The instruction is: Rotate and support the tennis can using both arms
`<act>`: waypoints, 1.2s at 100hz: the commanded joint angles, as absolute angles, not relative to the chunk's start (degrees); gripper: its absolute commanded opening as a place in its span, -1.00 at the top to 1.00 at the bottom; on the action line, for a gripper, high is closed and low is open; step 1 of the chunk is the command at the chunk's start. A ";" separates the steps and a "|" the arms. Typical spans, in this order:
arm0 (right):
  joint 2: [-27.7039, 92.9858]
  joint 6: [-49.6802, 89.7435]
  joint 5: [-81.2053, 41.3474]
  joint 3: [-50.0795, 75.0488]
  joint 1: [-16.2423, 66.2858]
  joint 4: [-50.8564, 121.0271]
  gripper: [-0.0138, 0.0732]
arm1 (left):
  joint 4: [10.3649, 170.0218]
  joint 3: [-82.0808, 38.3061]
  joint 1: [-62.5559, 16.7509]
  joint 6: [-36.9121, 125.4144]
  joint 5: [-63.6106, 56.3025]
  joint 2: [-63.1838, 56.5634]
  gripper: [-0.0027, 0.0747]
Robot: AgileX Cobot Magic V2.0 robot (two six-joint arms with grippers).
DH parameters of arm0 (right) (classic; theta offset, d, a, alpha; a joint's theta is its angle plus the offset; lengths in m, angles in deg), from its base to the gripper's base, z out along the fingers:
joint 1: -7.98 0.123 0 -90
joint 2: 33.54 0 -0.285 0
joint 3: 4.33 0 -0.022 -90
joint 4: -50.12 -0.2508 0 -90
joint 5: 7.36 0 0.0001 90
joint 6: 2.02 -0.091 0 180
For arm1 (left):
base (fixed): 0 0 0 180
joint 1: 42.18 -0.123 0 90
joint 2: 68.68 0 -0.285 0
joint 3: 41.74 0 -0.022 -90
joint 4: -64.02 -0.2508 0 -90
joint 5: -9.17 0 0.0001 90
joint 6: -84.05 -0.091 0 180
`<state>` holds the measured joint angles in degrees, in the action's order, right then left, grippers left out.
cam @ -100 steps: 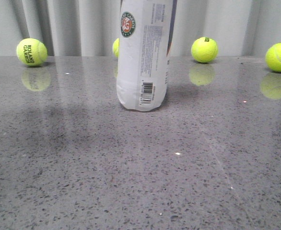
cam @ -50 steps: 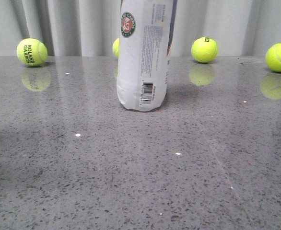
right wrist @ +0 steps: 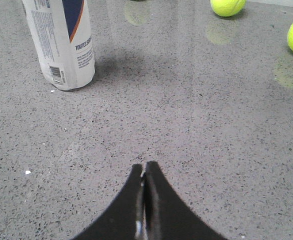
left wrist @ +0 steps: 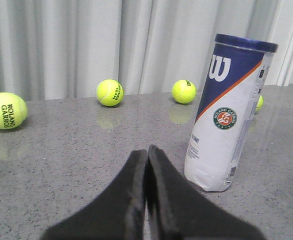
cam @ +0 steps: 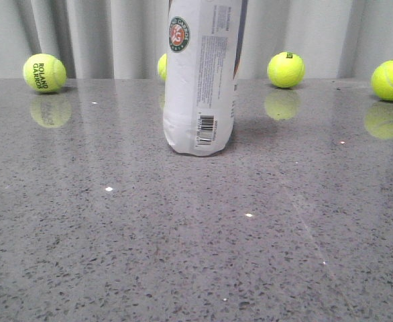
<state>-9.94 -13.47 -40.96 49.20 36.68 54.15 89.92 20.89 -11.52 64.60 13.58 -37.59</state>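
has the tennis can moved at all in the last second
No. In the front view the tennis can stands at the same spot, its base equally near the ball behind it.

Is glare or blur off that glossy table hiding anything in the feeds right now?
Front view: the table mirrors each tennis ball softly, with small bright specks; the tennis can is sharp but cropped at the top. Left wrist view: the can and logo are crisp, the left gripper is a dark silhouette. Right wrist view: a soft shadow lies beside the can, the right gripper is dark.
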 commanded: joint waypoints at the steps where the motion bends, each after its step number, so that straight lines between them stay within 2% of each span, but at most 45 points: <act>1: -9.48 -13.26 -36.39 47.81 36.17 55.10 0.84 | 89.89 21.55 -11.03 64.66 19.70 -39.21 0.98; 22: -9.48 -13.26 -36.39 47.81 36.17 55.10 0.84 | 84.62 25.12 -12.65 65.92 23.59 -41.01 0.98; 42: -9.48 -13.26 -36.39 47.81 36.17 55.10 0.84 | 69.79 27.19 -22.06 80.49 23.36 -41.12 0.98; 84: -9.48 -13.26 -36.39 47.81 36.17 55.10 0.84 | 67.58 35.43 -37.77 80.75 18.34 -52.55 0.98; 95: -9.48 -13.26 -36.39 47.81 36.17 55.10 0.84 | 67.58 37.92 -39.43 80.75 17.69 -56.86 0.98; 110: -9.48 -13.26 -36.39 47.81 36.17 55.10 0.84 | 67.58 38.06 -40.85 80.75 7.69 -62.73 0.98; 120: -9.48 -13.26 -36.56 47.81 36.17 55.10 0.84 | 67.58 38.06 -41.99 80.75 6.62 -63.04 0.98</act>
